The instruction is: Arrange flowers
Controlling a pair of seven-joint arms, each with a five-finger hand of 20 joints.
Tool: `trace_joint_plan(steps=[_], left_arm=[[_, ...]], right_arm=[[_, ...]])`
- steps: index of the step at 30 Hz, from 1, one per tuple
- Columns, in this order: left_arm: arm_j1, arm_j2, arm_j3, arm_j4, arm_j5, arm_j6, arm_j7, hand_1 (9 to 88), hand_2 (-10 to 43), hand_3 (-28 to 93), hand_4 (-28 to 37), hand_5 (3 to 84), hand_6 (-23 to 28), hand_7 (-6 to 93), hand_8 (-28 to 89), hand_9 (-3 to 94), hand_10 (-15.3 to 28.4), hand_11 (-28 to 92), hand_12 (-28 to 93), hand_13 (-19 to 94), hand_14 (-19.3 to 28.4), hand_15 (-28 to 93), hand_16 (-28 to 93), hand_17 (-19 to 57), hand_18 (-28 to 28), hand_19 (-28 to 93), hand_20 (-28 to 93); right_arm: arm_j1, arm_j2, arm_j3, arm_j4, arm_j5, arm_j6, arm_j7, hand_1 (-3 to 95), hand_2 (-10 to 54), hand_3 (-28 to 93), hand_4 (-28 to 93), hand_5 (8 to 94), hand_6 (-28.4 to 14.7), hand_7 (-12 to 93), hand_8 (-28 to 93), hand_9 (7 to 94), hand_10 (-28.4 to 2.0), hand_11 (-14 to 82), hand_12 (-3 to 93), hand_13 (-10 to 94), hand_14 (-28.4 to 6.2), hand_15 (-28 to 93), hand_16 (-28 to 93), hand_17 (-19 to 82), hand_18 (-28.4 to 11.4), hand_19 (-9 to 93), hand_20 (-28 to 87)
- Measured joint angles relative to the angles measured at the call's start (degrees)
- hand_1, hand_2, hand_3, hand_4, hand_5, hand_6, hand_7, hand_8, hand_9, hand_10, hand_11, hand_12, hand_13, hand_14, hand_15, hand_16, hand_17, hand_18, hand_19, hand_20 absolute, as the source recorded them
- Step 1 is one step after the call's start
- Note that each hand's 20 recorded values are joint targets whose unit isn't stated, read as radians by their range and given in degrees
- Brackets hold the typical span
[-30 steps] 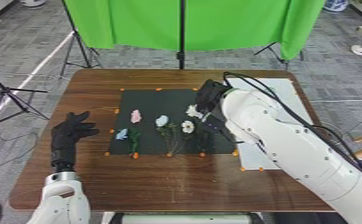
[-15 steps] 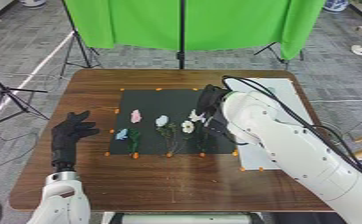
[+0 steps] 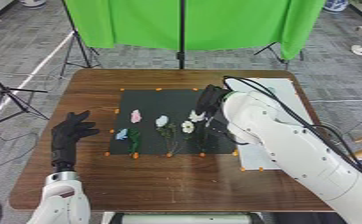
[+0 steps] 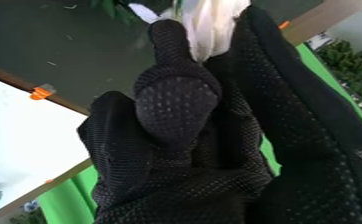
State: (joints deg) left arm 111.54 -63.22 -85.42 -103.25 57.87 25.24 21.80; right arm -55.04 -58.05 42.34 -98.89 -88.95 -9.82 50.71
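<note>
The white flower [image 3: 196, 116] lies just at the left side of the right hand [image 3: 211, 102], over the black mat [image 3: 151, 102], and this hand is much nearer to it than the left hand [image 3: 71, 134], which is held open above the table [image 3: 151, 187], well apart. The right hand is narrow: in the right wrist view the white petals are between its thumb and the fingers, so I judge that it pinches the bloom. The next move probably turns on the stem line: the blue flower [image 3: 121, 134] and its neighbours have their blooms toward the far side, stems toward the robot, and this one should perhaps lie the same way before release. Its own stem is poorly seen beside the glove, so its long axis I can only guess. Compared with one second ago, the right hand and the white flower have both moved slightly nearer to the robot; the left hand has stayed.
</note>
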Motion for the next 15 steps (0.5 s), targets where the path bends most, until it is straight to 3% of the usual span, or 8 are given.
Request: trace_joint_plan(steps=[9, 15], left_arm=[[0.01, -0.02, -0.03, 0.0, 0.0, 0.0, 0.0, 22.9, 17.4, 60, -28.0, 59.8, 8.3, 7.7, -4, 64.3, 17.9, 24, 14, 63, 21.4, 39, -3, 23.6, 25.9, 73, 8], [0.01, -0.02, -0.04, -0.01, 0.0, 0.01, -0.03, 22.9, 17.3, 60, -28.0, 59.7, 8.2, 7.8, -4, 64.3, 17.9, 23, 14, 63, 21.3, 39, -3, 23.6, 25.8, 73, 8]], right_arm=[[0.21, 0.12, 0.44, 0.26, 0.76, -1.87, 0.96, 50.3, -9.5, 62, -14, 65.8, 0.4, 15, 0, 65.9, -17.7, 14.4, 20.1, 83, -4.6, 61, 36, 57, -16.2, 93, 58], [0.78, 0.36, 0.6, 0.39, 0.27, -3.42, 1.14, 46.8, -9.5, 65, -14, 64.8, -2.2, 14, -9, 64.7, -18.2, 13.8, 20.3, 83, -4.9, 61, 35, 57, -16.7, 93, 58]])
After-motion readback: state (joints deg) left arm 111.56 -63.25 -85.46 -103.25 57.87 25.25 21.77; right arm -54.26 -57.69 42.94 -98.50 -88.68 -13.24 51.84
